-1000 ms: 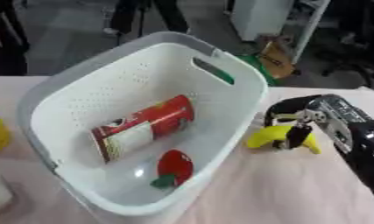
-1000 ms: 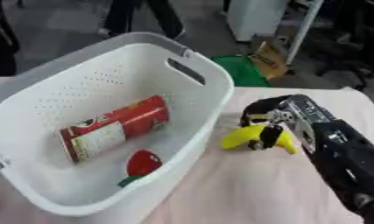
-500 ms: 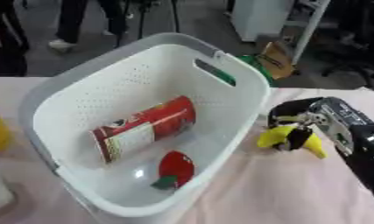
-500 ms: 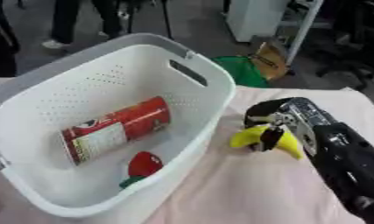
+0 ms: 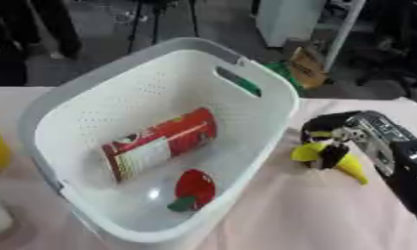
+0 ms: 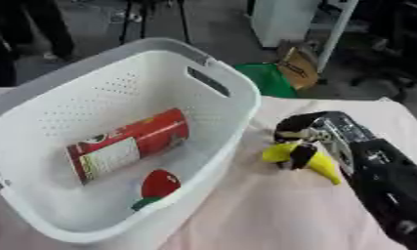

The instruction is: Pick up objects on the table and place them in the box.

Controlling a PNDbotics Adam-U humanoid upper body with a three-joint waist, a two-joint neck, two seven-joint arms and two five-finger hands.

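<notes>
Gripping a curved yellow banana (image 6: 307,160) — right hand (image 6: 318,134) fingers curled round it, beside white basket (image 6: 233,105)

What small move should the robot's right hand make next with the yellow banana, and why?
Probably lift. The right hand has its fingers curled round the yellow banana, which seems to sit low by the pink tablecloth, beside the white perforated plastic basket whose rim stands higher.

Basket (image 5: 271,93) wall beside banana (image 5: 344,163)
</notes>
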